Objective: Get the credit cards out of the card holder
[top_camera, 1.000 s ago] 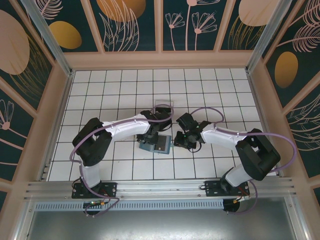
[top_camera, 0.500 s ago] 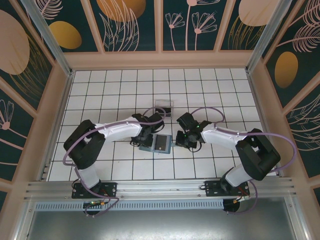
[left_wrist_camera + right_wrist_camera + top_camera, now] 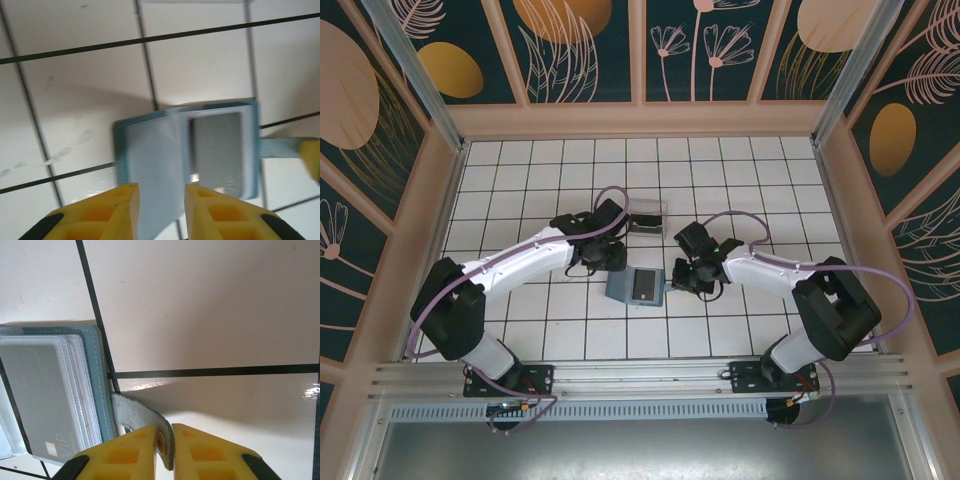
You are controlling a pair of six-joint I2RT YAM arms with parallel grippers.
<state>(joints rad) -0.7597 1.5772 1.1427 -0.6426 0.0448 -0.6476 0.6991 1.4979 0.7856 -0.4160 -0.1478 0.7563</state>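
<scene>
I find the top camera high over the near edge, looking steeply down on the whole white tiled table (image 3: 520, 170). Both wrist cameras face down, close, sharing the teal-blue bifold card holder (image 3: 150, 155).

Bright, even light from above fills the top view, which is sharp throughout: the arms (image 3: 520, 262) cast only short, soft shadows on the white desk (image 3: 520, 190), and the walls (image 3: 640, 50) splay outward as through a wide lens. The left wrist view is smeared by motion blur, so the card holder (image 3: 187, 150) has fuzzy, doubled edges, a broad grey shadow spreads above and left of it, and the left pincer (image 3: 161, 200) near the lens is soft. The right wrist view is crisper, with stitching on the card holder readable, a shadow under its strap (image 3: 135, 415), white glare at the right edge, and the right pincer (image 3: 164, 440) slightly out of focus.
</scene>
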